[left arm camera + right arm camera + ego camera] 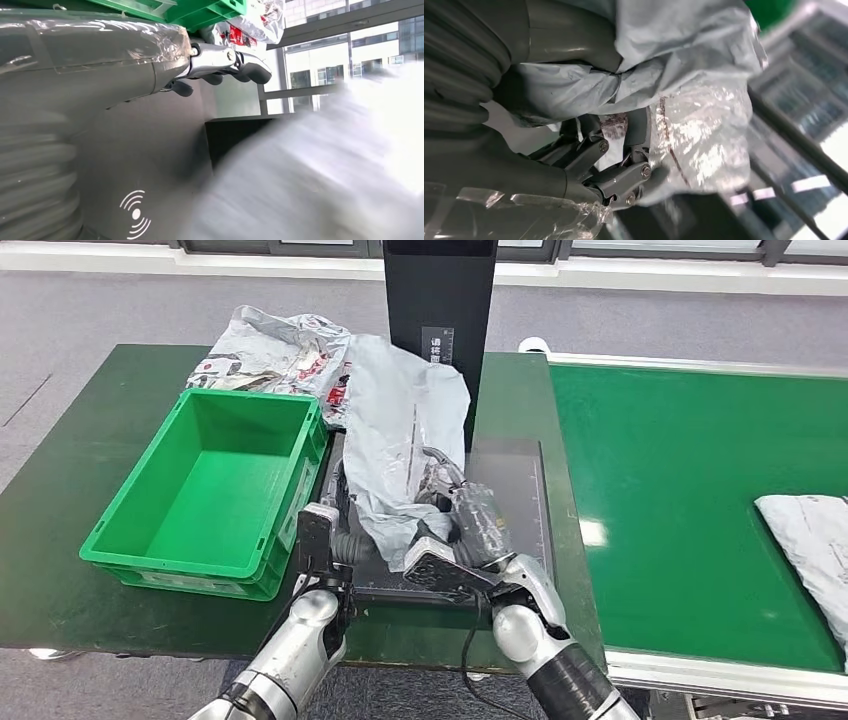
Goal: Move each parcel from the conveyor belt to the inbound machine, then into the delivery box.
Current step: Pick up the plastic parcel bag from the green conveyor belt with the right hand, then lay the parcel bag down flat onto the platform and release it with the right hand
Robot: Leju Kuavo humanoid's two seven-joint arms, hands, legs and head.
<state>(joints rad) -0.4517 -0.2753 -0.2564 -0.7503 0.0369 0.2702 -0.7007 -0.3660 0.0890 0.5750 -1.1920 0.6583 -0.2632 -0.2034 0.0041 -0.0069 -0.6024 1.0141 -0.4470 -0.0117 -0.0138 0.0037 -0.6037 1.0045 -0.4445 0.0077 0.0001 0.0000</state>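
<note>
A grey plastic parcel (405, 435) hangs lifted over the dark scale plate of the inbound machine (520, 490), in front of its black upright column (440, 300). My right hand (455, 502) grips the parcel's lower edge; in the right wrist view its fingers (619, 150) pinch the crumpled film (684, 75). My left hand (335, 535) lies low beside the parcel, between it and the green delivery box (215, 485); its fingers (225, 62) are stretched out and hold nothing. The parcel (310, 180) is a blur in the left wrist view. Another grey parcel (810, 540) lies on the green conveyor belt (680, 470).
Several crumpled parcels (270, 355) lie on the green table (70, 470) behind the box, which is empty. The conveyor's metal frame (720, 675) runs along the front right. Grey floor lies beyond the table.
</note>
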